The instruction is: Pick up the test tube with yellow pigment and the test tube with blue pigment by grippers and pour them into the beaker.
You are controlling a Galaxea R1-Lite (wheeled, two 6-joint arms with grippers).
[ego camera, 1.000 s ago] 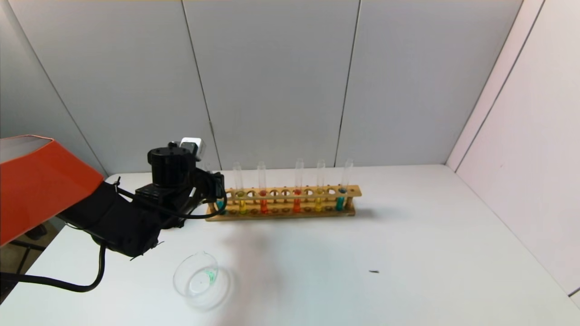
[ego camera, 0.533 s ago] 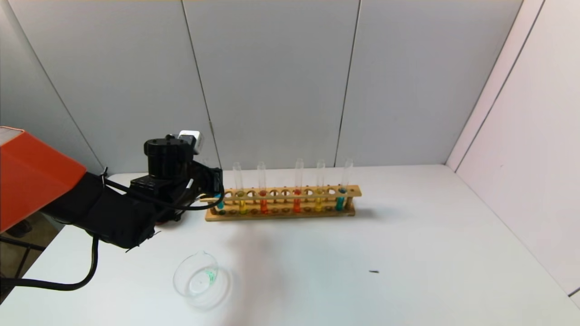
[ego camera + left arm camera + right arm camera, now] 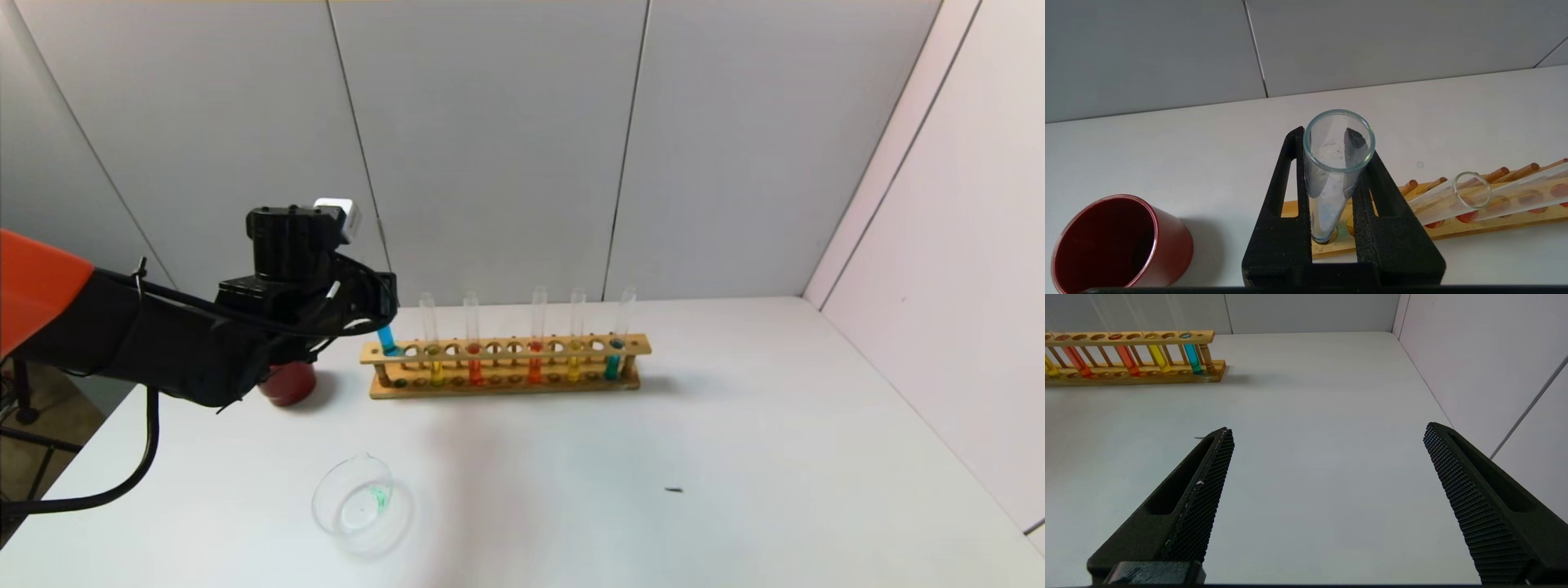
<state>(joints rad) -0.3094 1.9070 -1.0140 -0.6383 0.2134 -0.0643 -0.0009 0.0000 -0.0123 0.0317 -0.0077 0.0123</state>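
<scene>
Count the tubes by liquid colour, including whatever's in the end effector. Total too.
Blue: 2, one blue tube in the left end effector over the rack's left end, the other blue one at its right end
Yellow tubes: 2
Orange-red tubes: 2
Total: 6

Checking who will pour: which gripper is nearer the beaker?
Left. The left gripper holds a blue tube over the rack's end, behind the beaker. The right gripper hangs open, far right.
</scene>
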